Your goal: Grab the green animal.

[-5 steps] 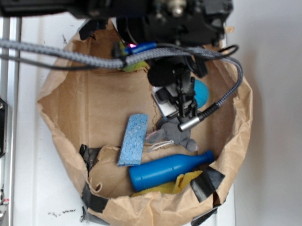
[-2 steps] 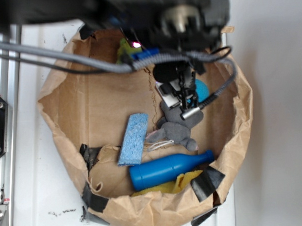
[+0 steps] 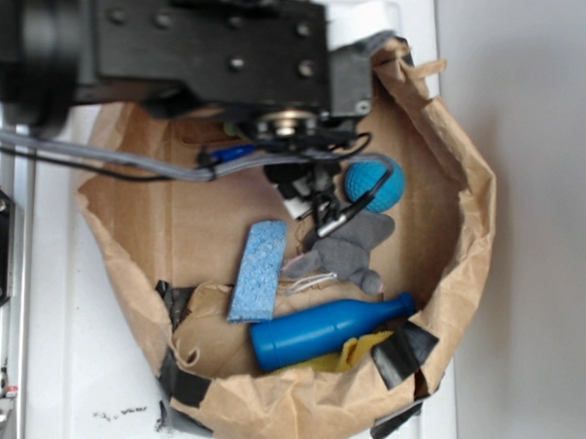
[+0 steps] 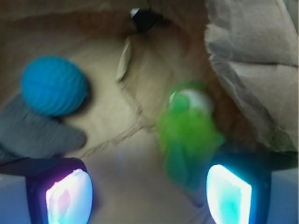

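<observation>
Approaching the green animal (image 4: 189,133): my end effector (image 4: 148,189) has its pads apart and empty, the toy lying just ahead, nearer my right pad. Its plush looks light and squashy; I would pinch the fuzzy midbody.

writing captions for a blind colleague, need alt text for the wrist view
A fuzzy green animal lies on brown paper just ahead of the open gripper, nearer the right of its two glowing fingers. A ridged blue ball sits at upper left, touching a grey plush animal. The image is blurred.
</observation>
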`<state>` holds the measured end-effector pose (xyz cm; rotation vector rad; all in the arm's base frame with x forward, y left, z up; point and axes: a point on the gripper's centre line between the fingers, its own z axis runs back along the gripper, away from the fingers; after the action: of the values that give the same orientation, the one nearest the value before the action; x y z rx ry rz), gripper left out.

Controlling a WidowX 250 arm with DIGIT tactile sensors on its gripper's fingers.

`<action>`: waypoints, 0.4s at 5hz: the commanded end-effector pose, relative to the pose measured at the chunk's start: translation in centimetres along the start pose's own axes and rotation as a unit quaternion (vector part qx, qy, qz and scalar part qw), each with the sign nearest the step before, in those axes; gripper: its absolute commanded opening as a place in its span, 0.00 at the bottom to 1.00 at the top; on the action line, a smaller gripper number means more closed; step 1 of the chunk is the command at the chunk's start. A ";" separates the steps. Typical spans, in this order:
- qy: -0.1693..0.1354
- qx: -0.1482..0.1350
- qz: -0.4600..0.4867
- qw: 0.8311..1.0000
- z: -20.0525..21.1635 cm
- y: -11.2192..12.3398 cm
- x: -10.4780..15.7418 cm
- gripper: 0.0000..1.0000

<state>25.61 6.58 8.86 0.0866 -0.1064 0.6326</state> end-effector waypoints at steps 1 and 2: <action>0.016 -0.033 0.033 0.999 0.3 -0.7 1.6 1.00; 0.014 -0.041 0.041 0.998 2.1 -2.6 1.1 1.00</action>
<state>27.31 4.59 9.05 0.0077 -0.0384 0.7115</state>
